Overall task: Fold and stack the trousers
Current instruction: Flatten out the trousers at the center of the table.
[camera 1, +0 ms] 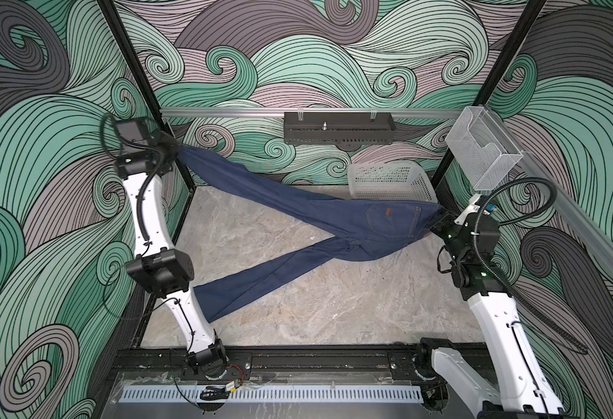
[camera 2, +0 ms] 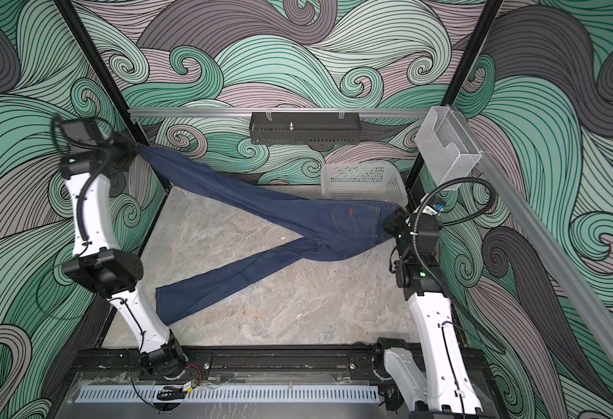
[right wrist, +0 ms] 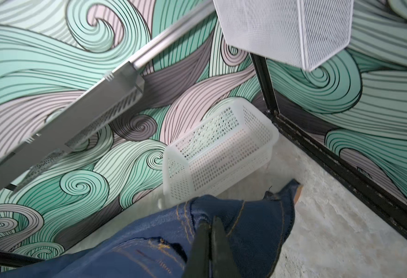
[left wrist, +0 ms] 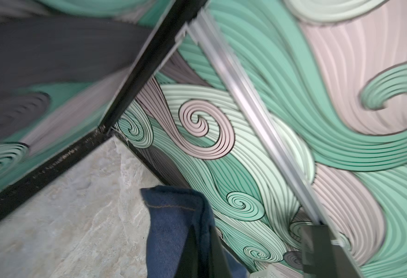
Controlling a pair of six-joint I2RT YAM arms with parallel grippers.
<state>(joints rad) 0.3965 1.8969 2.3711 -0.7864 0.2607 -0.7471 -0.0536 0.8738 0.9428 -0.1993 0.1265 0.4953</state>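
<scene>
Holds the trousers [camera 1: 334, 225] stretched between both arms, above and partly on the marble table [camera 1: 334, 308], in both top views. Pinches one leg's hem in the left gripper [camera 1: 176, 149], jaws closed tight on the denim, raised high beside the far left corner post [camera 1: 145, 90]. Shows that grip from the left wrist view: stitched hem [left wrist: 173, 207] draped over what looks like a dark finger [left wrist: 197, 255], tips cut off by the picture's edge. Clamps the waistband end in the right gripper [camera 1: 438, 222], jaws together on the fabric, near the far right corner and just in front of the white basket [camera 1: 388, 177]. Shows in the right wrist view two black fingers [right wrist: 220, 248] pressed together over bunched denim with orange-tan seams. Lets the held leg slope down from the left gripper toward the seat, off the table for most of its run. Lets the other leg lie flat on the table, running from the crotch toward the left arm's base, hem just beside that arm's lower link. Turns a back pocket and a small orange tag [camera 1: 388, 211] upward, close to the right gripper.
</scene>
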